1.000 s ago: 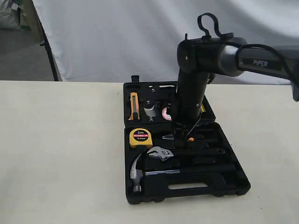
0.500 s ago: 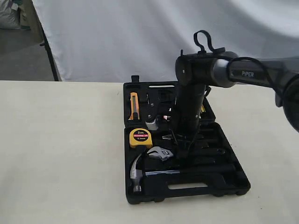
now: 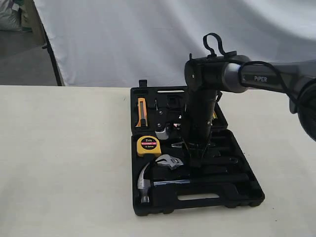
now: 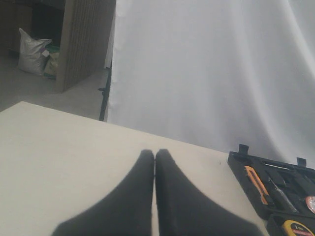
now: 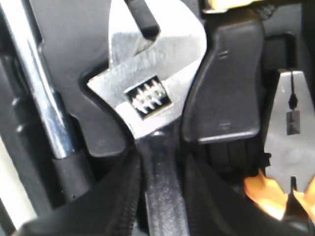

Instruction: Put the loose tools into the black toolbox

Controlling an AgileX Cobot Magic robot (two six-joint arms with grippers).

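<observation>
The silver adjustable wrench [image 5: 147, 93] is lying in the near half of the open black toolbox [image 3: 247, 195], its long axis running along the case, head pointing toward the yellow tape measure [image 3: 148, 145]; the right gripper [image 5: 162, 160] is reaching straight down onto it, its fingers [image 5: 110, 196] straddling the black handle just behind the head and, as far as the wrist view shows, pinching it from both sides; the steel claw hammer [image 3: 145, 182] is lying parallel just beside it, nearer the case's front edge, and the orange-handled pliers [image 5: 290, 142] are sitting close on the other side, so moulded ridges and both neighbours are crowding any sideways shift; the left gripper [image 4: 155, 187] is hanging over bare bench [image 4: 74, 147], well apart, fingers pressed together on nothing.
</observation>
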